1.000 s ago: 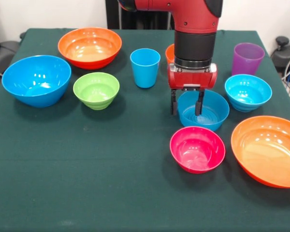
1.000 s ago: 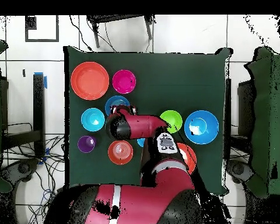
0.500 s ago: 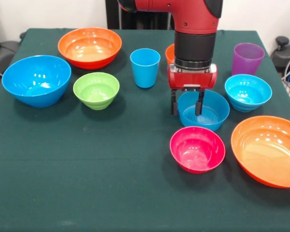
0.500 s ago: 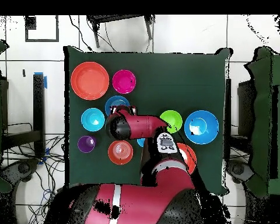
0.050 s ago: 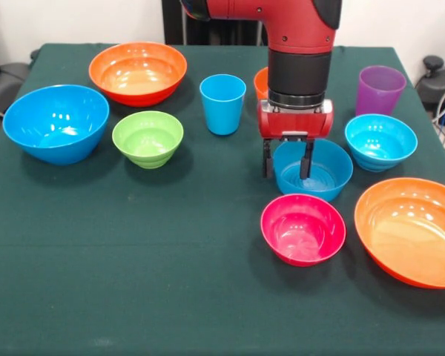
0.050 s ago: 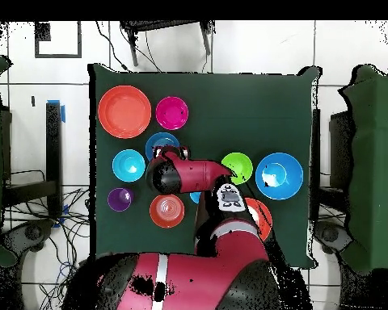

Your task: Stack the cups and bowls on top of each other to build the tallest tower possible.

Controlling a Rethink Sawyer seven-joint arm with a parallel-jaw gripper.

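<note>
Claw point(image 5: 285, 165) straddles the blue bowl's point(image 5: 322, 172) rim, fingers parted and gripping nothing; light, slick, stiff plastic, best pinched at that thin rim.

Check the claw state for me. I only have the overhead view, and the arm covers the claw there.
Observer: In the front view the claw is open, with its fingers pointing straight down.
Operator: Where is it relative to the blue bowl beside the pink one?
Observer: It straddles the wall of that blue bowl, with one finger outside the rim and the other inside. I cannot tell whether either finger touches the bowl.
Operator: And the light blue cup? It's mostly hidden under the arm here.
Observer: The light blue cup stands upright on its own, with nothing stacked in it or on it.
</note>
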